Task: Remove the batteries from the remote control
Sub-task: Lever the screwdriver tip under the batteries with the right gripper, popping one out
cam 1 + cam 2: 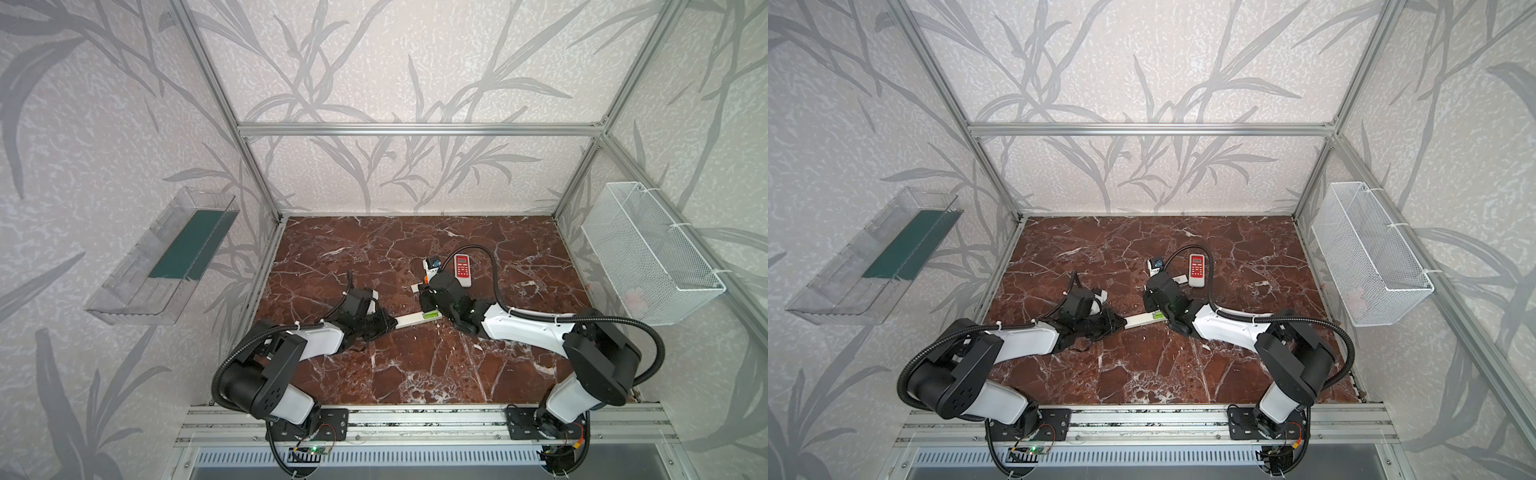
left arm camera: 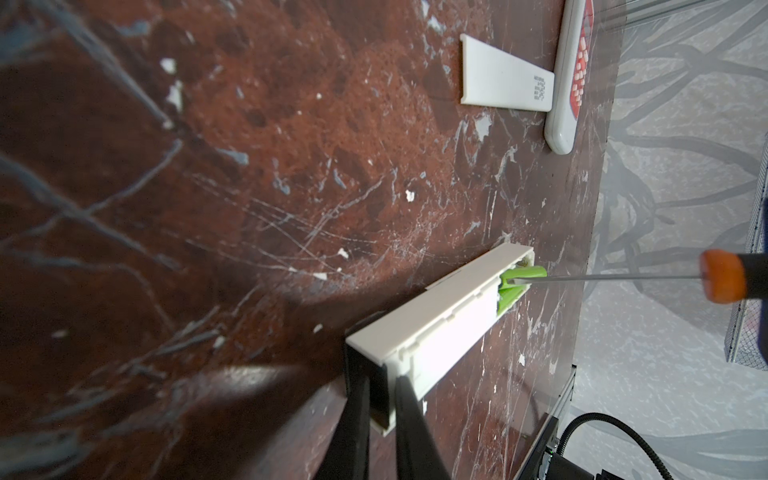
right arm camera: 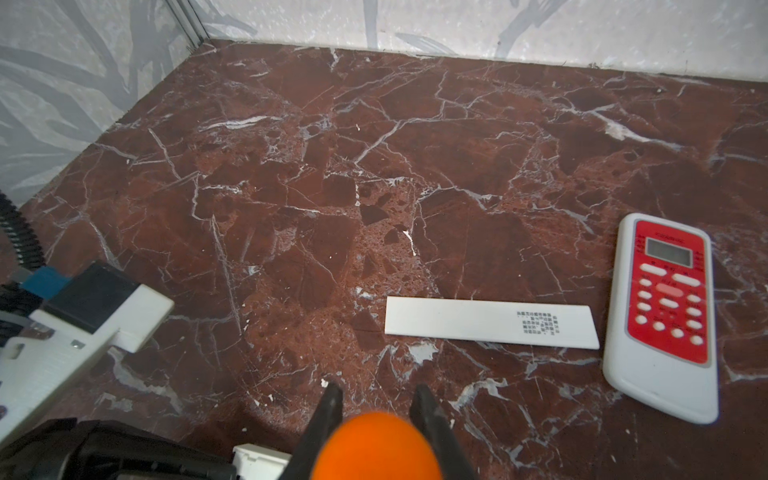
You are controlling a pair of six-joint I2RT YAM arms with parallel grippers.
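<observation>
A long white remote control (image 2: 440, 328) lies on the marble floor, and my left gripper (image 2: 379, 388) is shut on its near end. Lime-green batteries (image 2: 517, 282) show at its far end, partly risen out of the open compartment. My right gripper (image 3: 378, 390) is shut on the orange-and-black screwdriver (image 3: 374, 446), whose thin metal tip (image 2: 523, 281) touches the batteries. In both top views the remote (image 1: 411, 320) (image 1: 1139, 321) spans between the left gripper (image 1: 390, 326) and the right gripper (image 1: 427, 302), with a green patch (image 1: 430, 316) (image 1: 1158, 316) beside the right one.
A red-faced white remote (image 1: 462, 270) (image 3: 665, 316) lies behind the right wrist. A loose white battery cover (image 3: 490, 322) (image 2: 505, 79) rests next to it. A white wire basket (image 1: 652, 257) hangs on the right wall, a clear plastic bin (image 1: 158, 257) on the left wall.
</observation>
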